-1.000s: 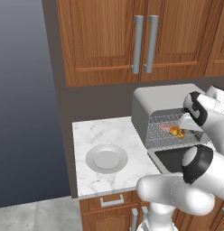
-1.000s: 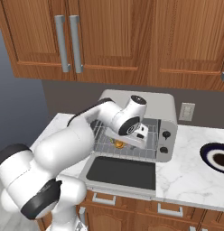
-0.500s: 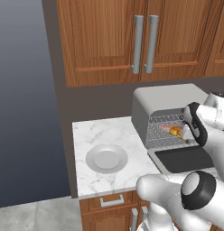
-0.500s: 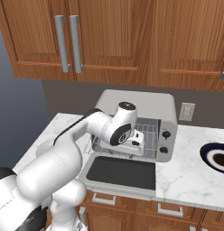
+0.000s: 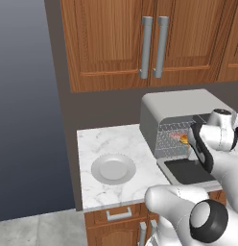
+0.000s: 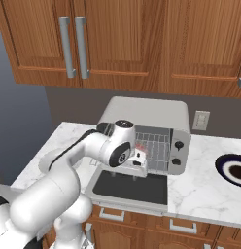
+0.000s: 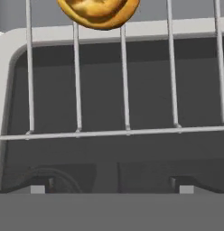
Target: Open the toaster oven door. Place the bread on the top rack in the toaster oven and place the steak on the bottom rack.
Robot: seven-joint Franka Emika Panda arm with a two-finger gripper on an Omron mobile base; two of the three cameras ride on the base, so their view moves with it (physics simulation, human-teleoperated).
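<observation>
Left base view: toaster oven (image 5: 185,113), light grey, stands on the marble counter (image 5: 116,144) below the wood cabinets; the toaster oven door (image 5: 190,171) is folded down flat toward the robot, dark glass upward. Inside the mouth, on the wire racks, a golden-brown bread (image 5: 185,140) sits just beside a small pinkish-red steak (image 5: 175,136); which shelf carries each cannot be told from this side. The gripper (image 5: 194,153) hangs just at the mouth, over the door, close to the bread and on the robot's side of it. A white plate (image 5: 113,169) lies well apart to the left, with nothing on it. Right base view: the gripper (image 6: 138,174) is at the left half of the mouth, over the door's hinge edge; a red spot of steak (image 6: 141,147) shows just above the hand, against the wires of a rack (image 6: 155,146). Two knobs (image 6: 178,153) sit on the right front panel; a dark-rimmed plate (image 6: 232,169) lies far right. Hand view: the bread (image 7: 98,9) lies at the upper edge, resting on a wire rack (image 7: 125,99) whose front bar crosses the middle; it lies straight ahead of the camera and deeper into the oven. Two fingertips appear at the bottom edge, set wide apart; the jaws are taken as spread wide and holding nothing. Judgement: both foods appear to be in the oven, so what remains seems to be backing the hand straight away from the bread, toward the robot.
</observation>
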